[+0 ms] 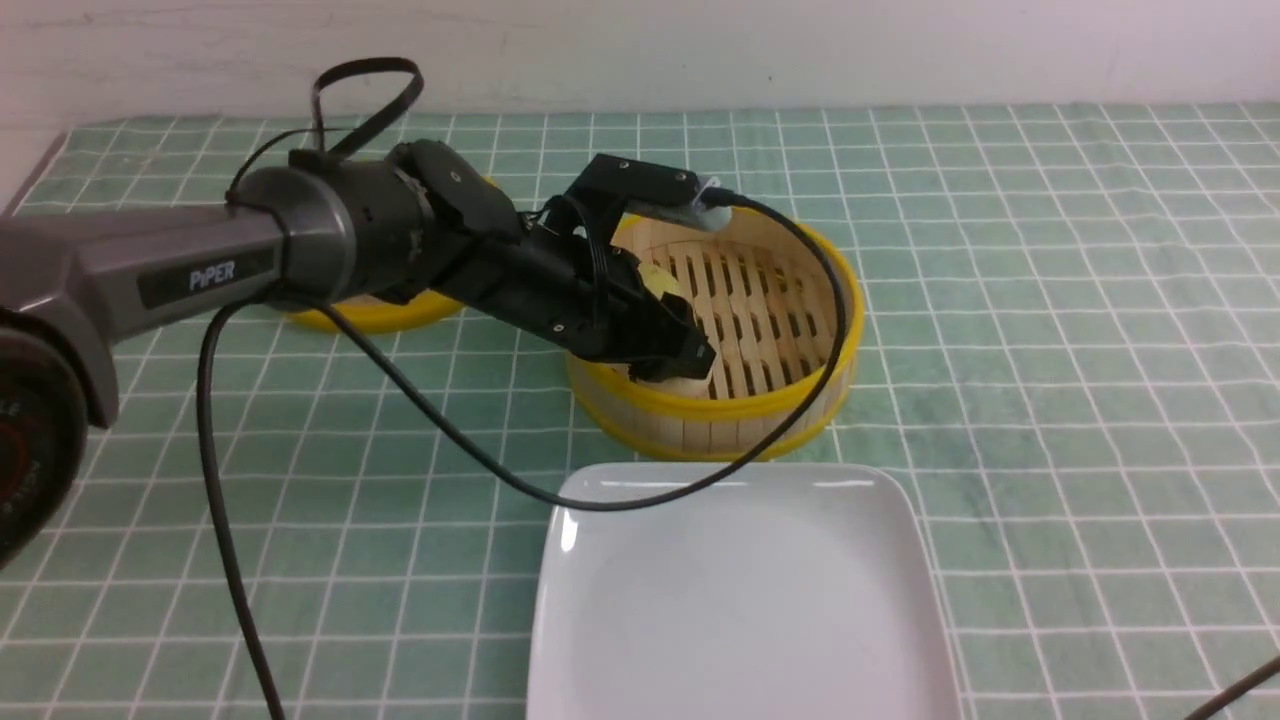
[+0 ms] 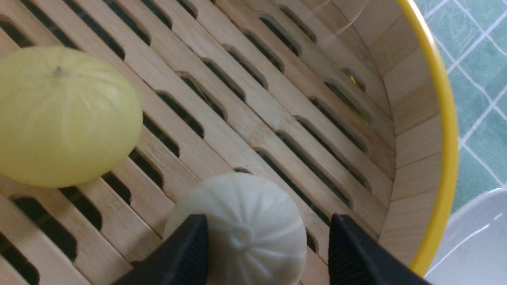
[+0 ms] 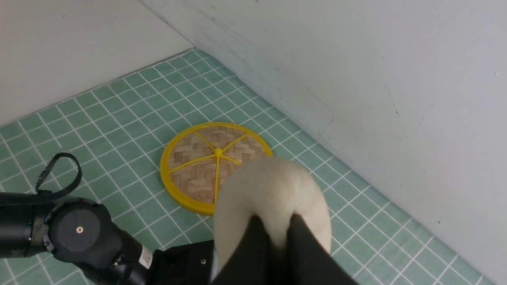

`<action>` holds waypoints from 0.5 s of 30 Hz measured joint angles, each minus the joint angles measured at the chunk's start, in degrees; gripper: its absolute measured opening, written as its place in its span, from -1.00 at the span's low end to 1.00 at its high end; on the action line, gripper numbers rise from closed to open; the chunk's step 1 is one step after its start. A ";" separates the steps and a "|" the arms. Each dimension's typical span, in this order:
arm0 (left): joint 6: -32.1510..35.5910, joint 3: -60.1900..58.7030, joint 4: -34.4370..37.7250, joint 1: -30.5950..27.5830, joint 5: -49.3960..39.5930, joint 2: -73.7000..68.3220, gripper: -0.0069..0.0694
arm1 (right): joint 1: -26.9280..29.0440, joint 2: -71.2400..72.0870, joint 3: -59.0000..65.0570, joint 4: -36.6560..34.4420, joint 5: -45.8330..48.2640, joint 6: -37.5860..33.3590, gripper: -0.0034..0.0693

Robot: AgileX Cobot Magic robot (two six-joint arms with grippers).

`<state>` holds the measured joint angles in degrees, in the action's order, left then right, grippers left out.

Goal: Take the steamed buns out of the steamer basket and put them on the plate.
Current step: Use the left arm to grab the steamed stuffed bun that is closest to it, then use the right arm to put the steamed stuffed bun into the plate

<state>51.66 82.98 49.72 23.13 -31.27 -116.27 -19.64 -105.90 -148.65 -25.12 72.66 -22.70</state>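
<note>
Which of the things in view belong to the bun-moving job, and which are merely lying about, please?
Job: basket, plate, yellow bun, resting white bun, pinched white bun.
Lying about: lid, tablecloth.

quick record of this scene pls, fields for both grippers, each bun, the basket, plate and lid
left gripper: open, fingers either side of the white bun
right gripper: shut on a beige bun, held up in the air
yellow bun: on the basket floor, apart from the white bun, untouched
steamer basket: holds two buns
plate: no bun on the part in view
lid: lying flat, apart from the basket
</note>
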 joint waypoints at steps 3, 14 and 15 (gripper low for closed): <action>0.00 0.00 0.18 0.00 1.41 -0.07 0.04 | 0.00 0.00 0.00 -0.33 0.00 -0.15 -0.82; -0.13 0.00 -0.06 0.00 1.27 3.34 -0.75 | 0.00 0.00 0.00 -2.38 0.00 -0.19 -0.82; -0.18 0.00 -0.15 0.00 1.19 3.68 -0.75 | 0.00 0.00 0.00 -2.38 0.00 -0.19 -0.82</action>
<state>51.48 82.98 49.57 23.13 -30.09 -112.59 -19.64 -105.90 -148.65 -27.50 72.66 -22.90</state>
